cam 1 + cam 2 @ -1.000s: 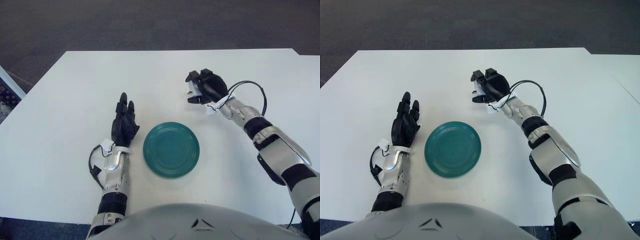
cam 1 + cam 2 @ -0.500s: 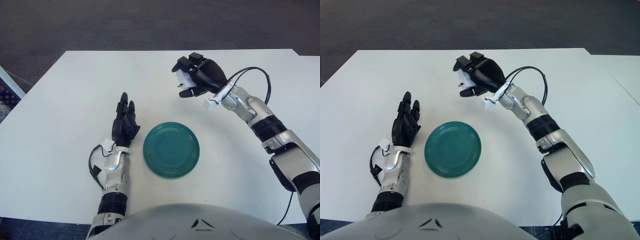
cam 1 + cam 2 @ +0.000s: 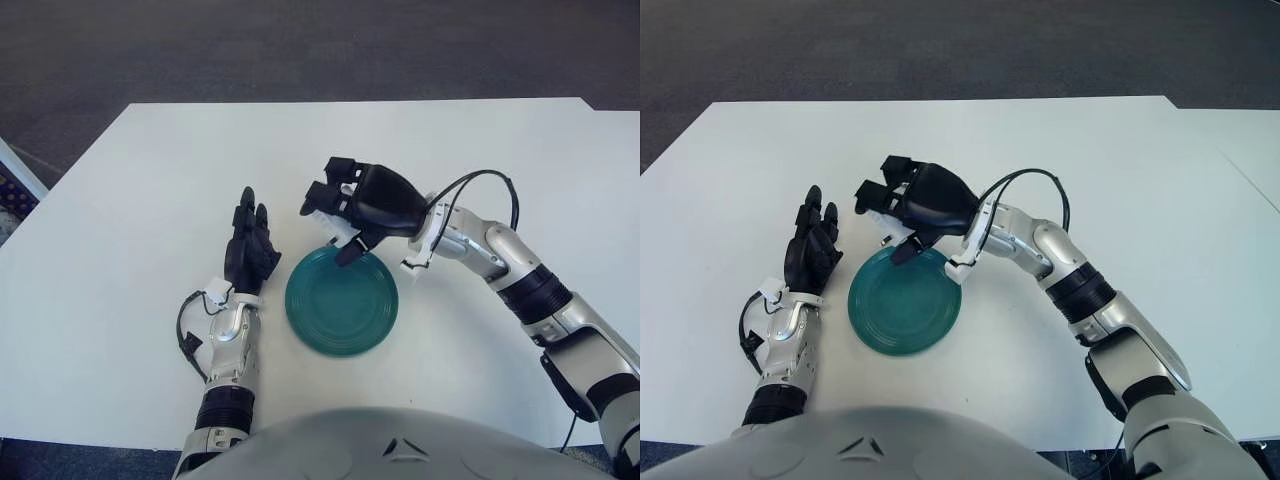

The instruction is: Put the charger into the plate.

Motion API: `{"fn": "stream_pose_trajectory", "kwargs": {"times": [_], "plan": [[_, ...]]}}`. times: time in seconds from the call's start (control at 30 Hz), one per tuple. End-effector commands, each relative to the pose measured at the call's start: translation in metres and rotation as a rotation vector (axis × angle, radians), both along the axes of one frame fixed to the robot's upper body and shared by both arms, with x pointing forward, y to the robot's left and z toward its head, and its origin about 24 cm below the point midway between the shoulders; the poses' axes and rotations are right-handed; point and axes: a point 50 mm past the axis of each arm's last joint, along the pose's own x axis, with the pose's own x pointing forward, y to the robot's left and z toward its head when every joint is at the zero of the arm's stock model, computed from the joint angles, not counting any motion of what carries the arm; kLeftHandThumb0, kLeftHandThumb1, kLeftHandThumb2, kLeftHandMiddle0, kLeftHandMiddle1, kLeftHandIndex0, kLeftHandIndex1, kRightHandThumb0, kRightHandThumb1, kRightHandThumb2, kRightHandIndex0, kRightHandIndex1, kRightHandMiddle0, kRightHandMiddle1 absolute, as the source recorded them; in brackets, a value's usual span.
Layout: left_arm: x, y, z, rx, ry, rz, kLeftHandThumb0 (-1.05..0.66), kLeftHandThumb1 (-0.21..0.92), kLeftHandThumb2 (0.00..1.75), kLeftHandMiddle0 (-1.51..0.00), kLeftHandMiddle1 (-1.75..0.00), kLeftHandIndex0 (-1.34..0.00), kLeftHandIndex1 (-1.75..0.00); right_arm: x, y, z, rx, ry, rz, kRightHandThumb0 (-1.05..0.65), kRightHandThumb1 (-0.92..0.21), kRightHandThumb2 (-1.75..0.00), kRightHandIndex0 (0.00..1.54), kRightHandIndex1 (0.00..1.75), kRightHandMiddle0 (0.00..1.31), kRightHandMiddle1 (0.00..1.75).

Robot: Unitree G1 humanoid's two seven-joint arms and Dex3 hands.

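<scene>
One white charger (image 3: pixel 325 205), gripped in right hand (image 3: pixel 365 205) fingers, carried at plate (image 3: pixel 341 335) far rim; lowering and release judged next. Left hand (image 3: pixel 250 245) parked open above bench (image 3: pixel 120 200).

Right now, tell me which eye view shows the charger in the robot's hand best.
Neither view shows it well. The left eye view is slightly better: white bits of the charger peek out between the curled fingers of the right hand, above the far rim of the plate. The right eye view shows similar white slivers, mostly covered by the fingers.
</scene>
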Motion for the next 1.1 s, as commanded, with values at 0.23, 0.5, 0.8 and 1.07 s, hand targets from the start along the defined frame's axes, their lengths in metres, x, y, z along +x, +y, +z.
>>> {"fn": "stream_pose_trajectory", "kwargs": {"times": [0.23,0.5,0.8,1.07], "plan": [[-0.027,-0.004,-0.027,-0.195,0.092,-0.013,-0.99,0.92,0.93,0.0,0.0,-0.01,-0.01,-0.013,0.008,-0.024,-0.157,0.082,0.049,-0.46,-0.92,-0.62,1.05,1.75,0.81,1.75],[-0.023,-0.005,-0.024,-0.058,0.107,0.033,-0.99,0.92,0.94,0.0,0.0,0.0,0.0,-0.013,0.005,-0.044,-0.241,0.122,0.083,-0.48,-0.92,-0.59,1.12,1.75,0.88,1.75],[-0.02,-0.01,-0.023,0.029,0.122,0.054,-1.04,0.92,0.94,0.0,0.0,0.0,0.0,-0.015,0.005,-0.074,-0.37,0.184,0.075,-0.47,-0.9,-0.59,1.1,1.75,0.83,1.75],[-0.02,-0.012,-0.022,0.031,0.133,0.042,-1.05,0.92,0.93,0.0,0.0,0.0,0.0,-0.008,0.009,-0.094,-0.481,0.228,0.02,-0.45,-0.92,-0.61,1.03,1.75,0.76,1.75]]}}
